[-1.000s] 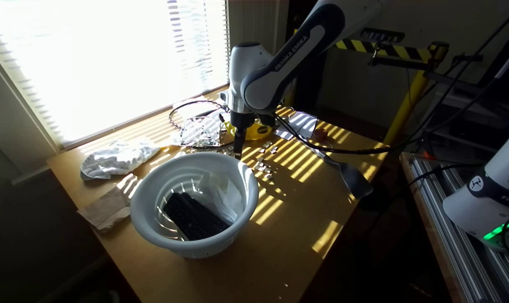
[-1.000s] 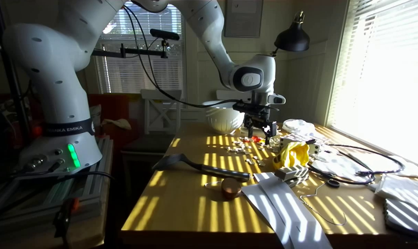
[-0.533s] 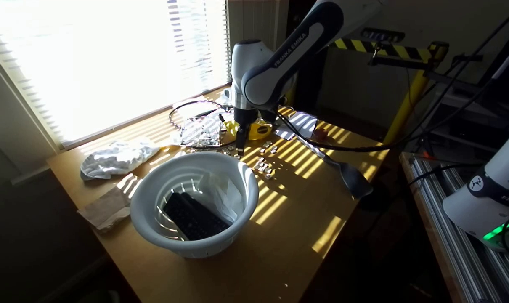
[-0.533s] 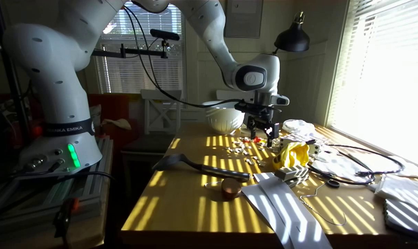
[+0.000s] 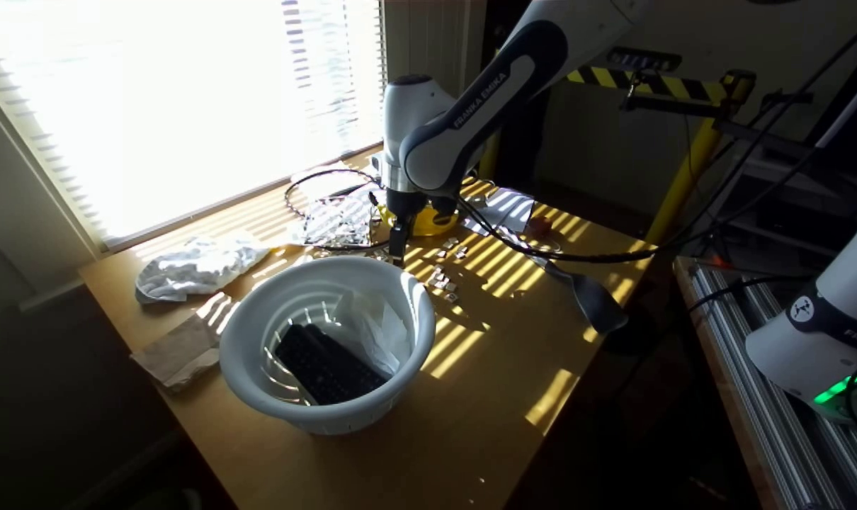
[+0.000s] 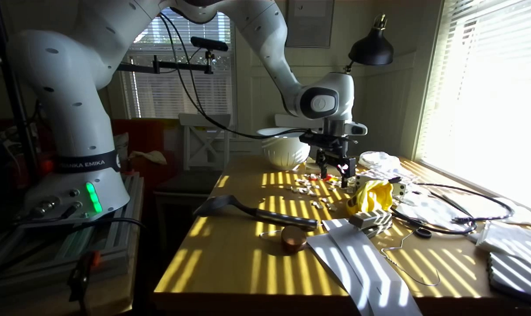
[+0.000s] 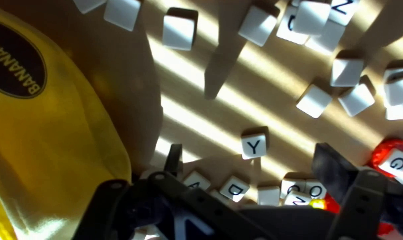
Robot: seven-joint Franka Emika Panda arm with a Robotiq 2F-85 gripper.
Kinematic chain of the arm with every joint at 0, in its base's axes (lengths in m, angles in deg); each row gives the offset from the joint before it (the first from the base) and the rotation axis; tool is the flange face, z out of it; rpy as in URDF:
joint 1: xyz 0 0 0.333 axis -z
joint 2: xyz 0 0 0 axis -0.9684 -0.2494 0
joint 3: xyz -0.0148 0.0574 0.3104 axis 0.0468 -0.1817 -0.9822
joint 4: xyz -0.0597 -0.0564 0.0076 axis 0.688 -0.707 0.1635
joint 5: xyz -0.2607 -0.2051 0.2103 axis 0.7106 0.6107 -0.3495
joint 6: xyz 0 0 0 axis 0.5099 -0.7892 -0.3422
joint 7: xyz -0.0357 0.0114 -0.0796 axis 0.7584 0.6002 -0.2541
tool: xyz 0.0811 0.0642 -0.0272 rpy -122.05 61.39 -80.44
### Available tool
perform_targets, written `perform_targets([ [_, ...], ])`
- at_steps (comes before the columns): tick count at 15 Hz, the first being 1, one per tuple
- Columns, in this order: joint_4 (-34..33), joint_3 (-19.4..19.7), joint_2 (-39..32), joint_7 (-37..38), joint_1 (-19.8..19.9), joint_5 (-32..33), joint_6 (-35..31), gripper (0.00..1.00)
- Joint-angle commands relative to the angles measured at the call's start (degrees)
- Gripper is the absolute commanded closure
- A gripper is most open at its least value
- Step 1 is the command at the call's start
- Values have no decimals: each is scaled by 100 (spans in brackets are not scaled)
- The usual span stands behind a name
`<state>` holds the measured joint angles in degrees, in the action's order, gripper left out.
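The white square plastic letter tile marked Y (image 7: 253,146) lies letter up on the light wooden table (image 5: 464,425); in the wrist view it shows between the fingertips of the black 2-fingered gripper (image 7: 249,155). The gripper's fingers (image 7: 331,163) stand wide apart and hold nothing; they appear to hang above the wood. Just beside the Y tile is a cluster of white tiles, among them the tile marked D (image 7: 235,189) and the tile marked O (image 7: 315,190).

For a clean pinch here, it would seem best to centre the Y tile between the fingers, turn the pads parallel to its straight sides, and come down slowly, so that neither tip lands on the cluster. A small, smooth tile would likely skid if met off-centre.

The soft yellow fabric pouch with a dark oval label (image 7: 55,140) is near 1 finger, and its loose cloth probably needs clearance. Opposite lies a glossy red object (image 7: 386,147), partly covered by the tile marked G (image 7: 396,162).

Farther out, in an exterior view, a round white plastic bowl (image 5: 340,421) holds a black keyboard-like object (image 5: 329,365).
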<state>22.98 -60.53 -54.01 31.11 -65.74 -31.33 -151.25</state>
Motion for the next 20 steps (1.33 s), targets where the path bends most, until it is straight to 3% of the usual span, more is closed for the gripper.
perform_targets([
  [1, -211, 35, -157, -560, 6, 391, 274, 0],
  [3, -141, 163, -123, -647, -105, 690, 413, 0],
  [11, -183, -159, -210, -715, 128, 422, 146, 0],
  [20, -419, -497, -400, -1434, 443, 364, 120, 0],
])
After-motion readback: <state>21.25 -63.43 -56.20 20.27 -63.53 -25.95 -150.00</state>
